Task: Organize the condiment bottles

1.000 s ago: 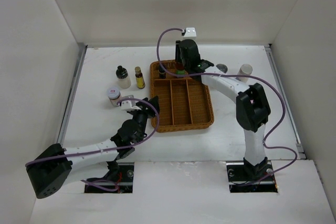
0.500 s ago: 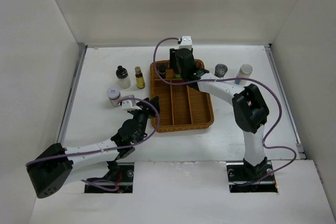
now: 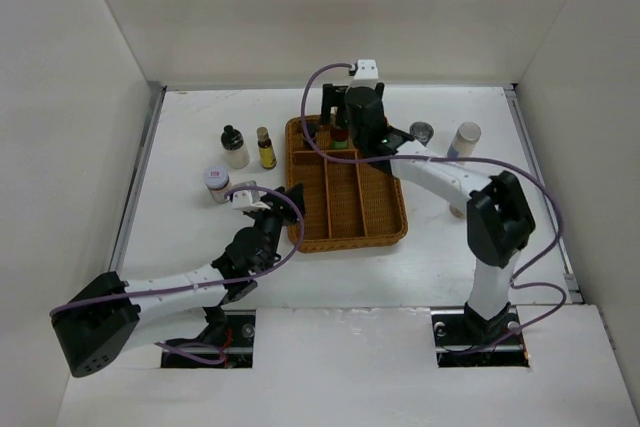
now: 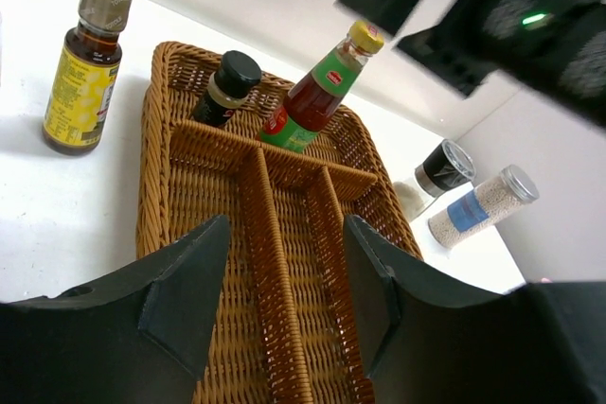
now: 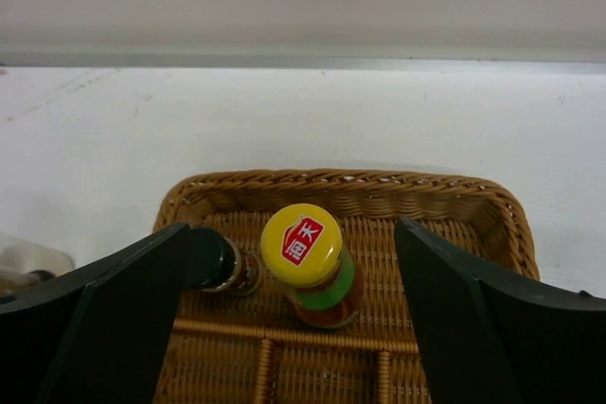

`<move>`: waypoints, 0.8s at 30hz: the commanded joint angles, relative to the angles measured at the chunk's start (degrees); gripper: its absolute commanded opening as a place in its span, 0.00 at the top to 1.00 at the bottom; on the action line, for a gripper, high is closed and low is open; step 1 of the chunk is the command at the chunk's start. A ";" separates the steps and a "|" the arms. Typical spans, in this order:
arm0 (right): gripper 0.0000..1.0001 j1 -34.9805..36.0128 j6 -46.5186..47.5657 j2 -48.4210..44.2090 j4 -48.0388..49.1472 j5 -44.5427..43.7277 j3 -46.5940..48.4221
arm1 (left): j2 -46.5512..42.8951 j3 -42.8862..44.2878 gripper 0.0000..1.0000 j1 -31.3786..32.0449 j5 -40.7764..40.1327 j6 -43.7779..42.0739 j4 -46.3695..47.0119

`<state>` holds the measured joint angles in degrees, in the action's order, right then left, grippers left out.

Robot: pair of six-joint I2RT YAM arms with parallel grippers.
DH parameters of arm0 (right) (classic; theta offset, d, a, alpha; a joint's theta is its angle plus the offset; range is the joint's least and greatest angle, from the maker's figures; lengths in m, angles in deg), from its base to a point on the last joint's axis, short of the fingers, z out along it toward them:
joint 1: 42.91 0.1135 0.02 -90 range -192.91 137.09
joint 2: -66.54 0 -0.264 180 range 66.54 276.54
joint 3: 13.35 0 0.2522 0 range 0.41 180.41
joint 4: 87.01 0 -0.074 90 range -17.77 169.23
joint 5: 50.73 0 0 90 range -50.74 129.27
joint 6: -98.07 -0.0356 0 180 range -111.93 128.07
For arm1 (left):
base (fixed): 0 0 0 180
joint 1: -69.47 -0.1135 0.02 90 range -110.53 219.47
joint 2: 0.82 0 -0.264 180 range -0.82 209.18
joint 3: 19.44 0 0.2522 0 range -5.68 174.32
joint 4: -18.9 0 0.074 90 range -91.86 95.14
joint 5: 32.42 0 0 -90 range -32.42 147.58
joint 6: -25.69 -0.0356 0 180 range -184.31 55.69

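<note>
A brown wicker tray (image 3: pixel 390 209) holds two condiment bottles in its far compartment: a yellow-capped, green-labelled bottle (image 5: pixel 301 246) standing upright and a small black-capped one (image 5: pixel 227 267) to its left. My right gripper (image 5: pixel 295 236) hangs open above the yellow cap, one finger on each side, touching nothing. My left gripper (image 4: pixel 284 234) is open and empty over the tray's near-left part. Left of the tray stand a black-capped white bottle (image 3: pixel 233 147), an amber bottle (image 3: pixel 266 148) and a pink-capped jar (image 3: pixel 216 183).
Right of the tray stand a dark-capped jar (image 3: pixel 421 133) and a grey-capped shaker (image 3: pixel 465 139). White walls enclose the table on the left, back and right. The tray's three long near compartments (image 4: pixel 284 262) hold nothing.
My right gripper has opened and let go of the yellow-capped bottle, which now stands in the tray's far compartment. The left arm has barely moved.
</note>
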<state>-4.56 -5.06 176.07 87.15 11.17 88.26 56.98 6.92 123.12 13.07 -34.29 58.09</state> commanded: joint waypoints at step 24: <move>0.00 -18.88 -6.47 -17.35 -2.12 -0.65 -25.20 | 3.19 1.81 0.50 -2.10 3.20 0.30 1.46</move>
<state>-21.59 -10.76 156.18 84.26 8.24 58.91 60.19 6.92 121.26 14.97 -34.29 57.28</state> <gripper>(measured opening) 0.998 0.495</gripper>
